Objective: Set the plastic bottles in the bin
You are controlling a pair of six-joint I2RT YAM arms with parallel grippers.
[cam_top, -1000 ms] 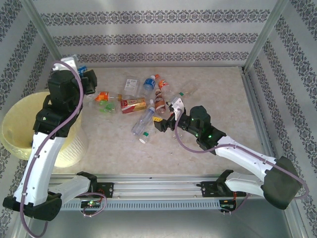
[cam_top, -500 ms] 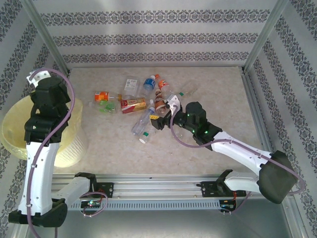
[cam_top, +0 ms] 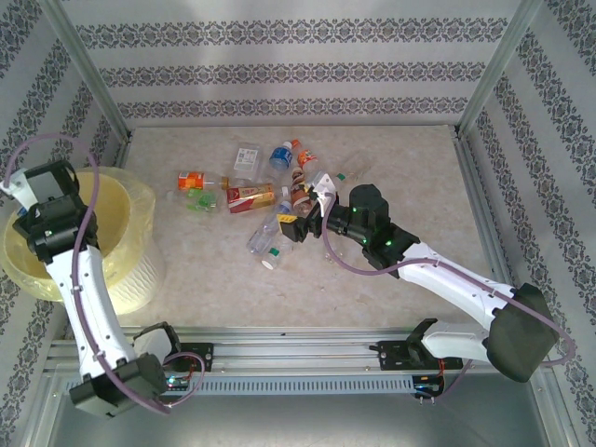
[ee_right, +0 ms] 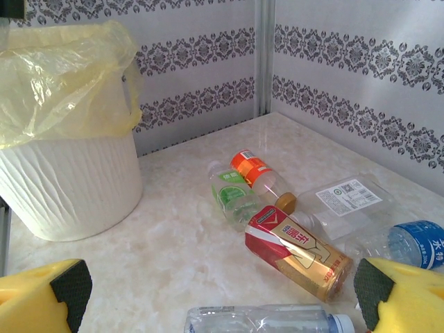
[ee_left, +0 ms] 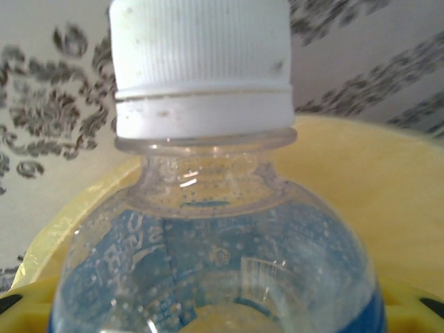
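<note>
A clear plastic bottle (ee_left: 208, 257) with a white cap and blue label stands between the jaws of my left gripper (ee_left: 222, 316), which is shut on it. That gripper (cam_top: 37, 191) hangs over the far-left rim of the pale-yellow bin (cam_top: 126, 209), whose yellow liner (ee_left: 374, 187) shows behind the bottle. My right gripper (cam_top: 300, 212) is open and high over the table beside the bottle pile. Ahead of its wide jaws (ee_right: 220, 298) lie a red-and-gold bottle (ee_right: 298, 250), a green-labelled bottle (ee_right: 236, 194), an orange-labelled bottle (ee_right: 253, 170) and a clear bottle (ee_right: 263, 320).
More bottles lie scattered mid-table, among them a blue-labelled one (cam_top: 281, 155) and a flattened clear one (cam_top: 247, 154). The bin (ee_right: 62, 146) stands at the table's left edge. Patterned walls and metal posts (cam_top: 484, 65) close in the table.
My left arm has swung left from the table's back-left to above the bin, carrying the bottle. The right gripper has crept a little left toward the pile, still open.
</note>
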